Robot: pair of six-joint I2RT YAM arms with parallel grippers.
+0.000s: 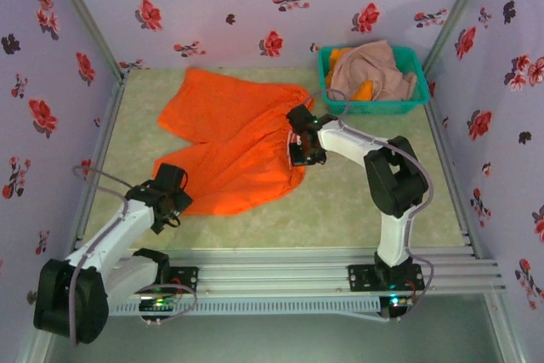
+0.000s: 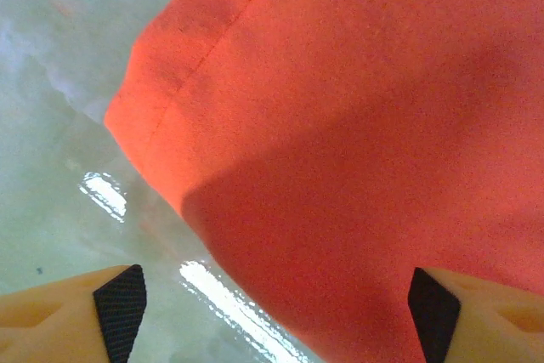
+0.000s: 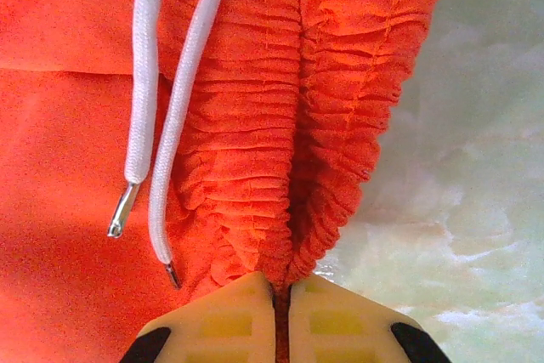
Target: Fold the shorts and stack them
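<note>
A pair of bright orange shorts [image 1: 229, 138] lies spread on the pale green table, legs toward the left. My right gripper [image 1: 304, 152] is shut on its gathered waistband [image 3: 323, 125], and the pinched cloth runs down between the fingers [image 3: 282, 312]. Two white drawstring ends [image 3: 140, 82] hang beside it. My left gripper [image 1: 180, 197] hovers open over the near left hem corner [image 2: 357, 125]. Its black pads [image 2: 119, 308] stand wide apart, with cloth under the right one and bare table under the left. Pink-beige shorts [image 1: 374, 70] and an orange piece [image 1: 364, 91] lie in the basket.
The teal mesh basket [image 1: 399, 108] stands in the back right corner. Floral walls close in the table on three sides. A metal rail [image 1: 297, 274] runs along the near edge. Bare tabletop [image 1: 357, 201] shows to the right of and in front of the orange shorts.
</note>
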